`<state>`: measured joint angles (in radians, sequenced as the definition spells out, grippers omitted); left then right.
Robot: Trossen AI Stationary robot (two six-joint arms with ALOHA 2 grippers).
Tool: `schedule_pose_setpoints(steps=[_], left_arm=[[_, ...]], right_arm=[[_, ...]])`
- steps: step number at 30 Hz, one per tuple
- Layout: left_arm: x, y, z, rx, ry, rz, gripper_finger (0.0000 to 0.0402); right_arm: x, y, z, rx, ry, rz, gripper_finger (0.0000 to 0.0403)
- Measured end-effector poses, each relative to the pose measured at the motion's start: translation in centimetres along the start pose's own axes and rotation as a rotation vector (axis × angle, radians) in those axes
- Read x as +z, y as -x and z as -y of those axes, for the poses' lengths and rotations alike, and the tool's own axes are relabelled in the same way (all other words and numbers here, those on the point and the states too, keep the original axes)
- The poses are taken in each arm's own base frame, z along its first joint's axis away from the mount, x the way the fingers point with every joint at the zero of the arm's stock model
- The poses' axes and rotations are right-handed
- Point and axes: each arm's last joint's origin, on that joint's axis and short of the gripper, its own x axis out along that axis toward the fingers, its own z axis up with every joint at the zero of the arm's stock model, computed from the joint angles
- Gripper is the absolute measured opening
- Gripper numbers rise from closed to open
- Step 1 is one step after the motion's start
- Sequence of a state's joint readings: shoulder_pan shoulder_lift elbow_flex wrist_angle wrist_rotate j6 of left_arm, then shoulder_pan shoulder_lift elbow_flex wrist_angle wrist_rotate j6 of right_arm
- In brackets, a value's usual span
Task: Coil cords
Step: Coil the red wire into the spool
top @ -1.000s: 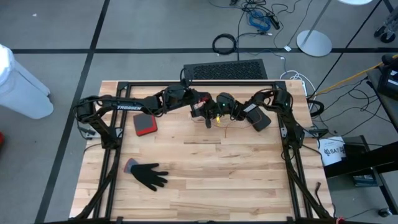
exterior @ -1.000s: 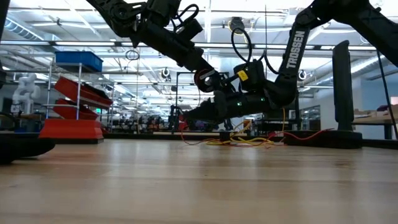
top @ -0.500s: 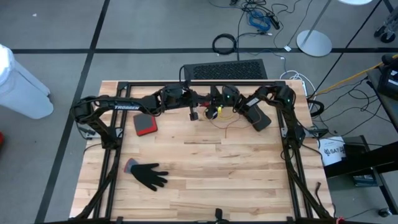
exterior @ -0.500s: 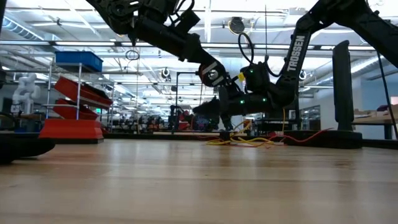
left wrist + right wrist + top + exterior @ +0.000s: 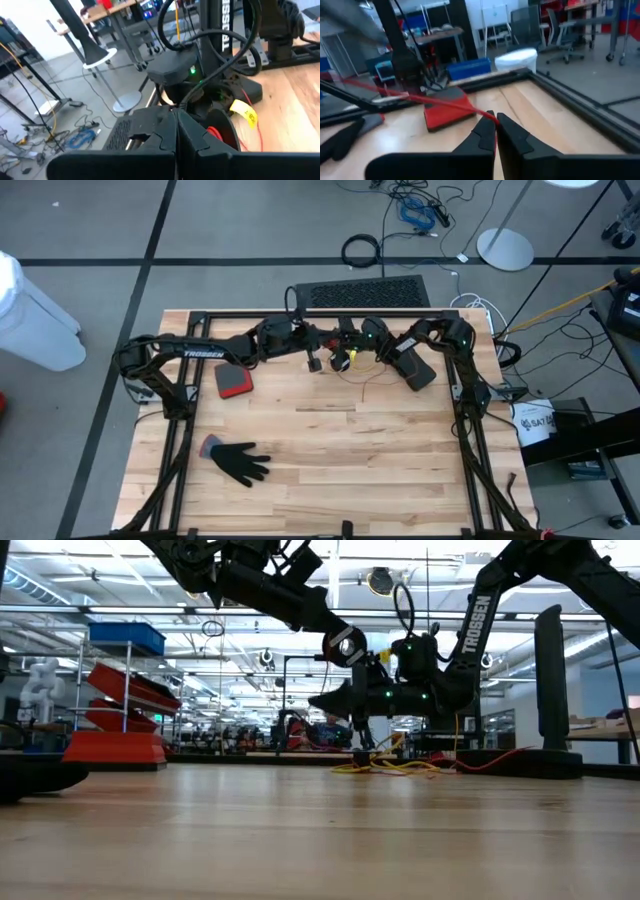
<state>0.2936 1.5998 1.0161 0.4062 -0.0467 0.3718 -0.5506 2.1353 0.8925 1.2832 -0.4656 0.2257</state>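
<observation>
I'm working both arms up at the twelve o'clock edge of the surface (image 5: pixel 330 440), hands meeting nose to nose well above the wood. My left hand (image 5: pixel 315 364) is clamped tight — in its wrist view the other arm's own black cable (image 5: pixel 210 75) is running behind the closed fingers, so I'm judging that one not pinched. My right hand (image 5: pixel 352 356) is also closed down, and from its wrist view a thin reddish-orange cord (image 5: pixel 420 97) is leading taut into the fingertips (image 5: pixel 487 131).

The yellow-orange cord (image 5: pixel 385 766) is mostly trailing loose on the wood beneath the hands, a slack loop (image 5: pixel 362 375) spilling toward six o'clock. I'm holding the two hands close so one can anchor while the other winds — that's my read.

Off at nine o'clock the red pad (image 5: pixel 232 380) and, toward seven, the black glove (image 5: pixel 238 460) are sitting well clear. The coil isn't formed yet.
</observation>
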Motion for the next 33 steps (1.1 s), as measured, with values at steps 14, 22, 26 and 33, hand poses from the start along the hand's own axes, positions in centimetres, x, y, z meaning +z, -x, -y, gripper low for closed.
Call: schedule_pose_setpoints(steps=[14, 22, 26, 33], left_arm=[[0.6, 0.4, 0.5, -0.027, 0.020, 0.009, 0.0000], [0.7, 2.5, -0.5, -0.039, -0.039, -0.131, 0.0000], [0.1, 3.0, -1.0, -0.009, -0.087, -0.222, 0.0000], [-1.5, 3.2, -1.3, 0.040, -0.202, -0.396, 0.0000]], right_arm=[[0.4, 0.4, 0.9, -0.043, -0.056, 0.019, 0.0000], [0.0, 1.5, 1.7, -0.075, -0.087, 0.004, 0.0000], [0.0, 1.6, 1.8, -0.071, -0.088, 0.002, 0.0000], [1.1, 1.5, 1.1, -0.046, -0.077, -0.033, 0.0000]])
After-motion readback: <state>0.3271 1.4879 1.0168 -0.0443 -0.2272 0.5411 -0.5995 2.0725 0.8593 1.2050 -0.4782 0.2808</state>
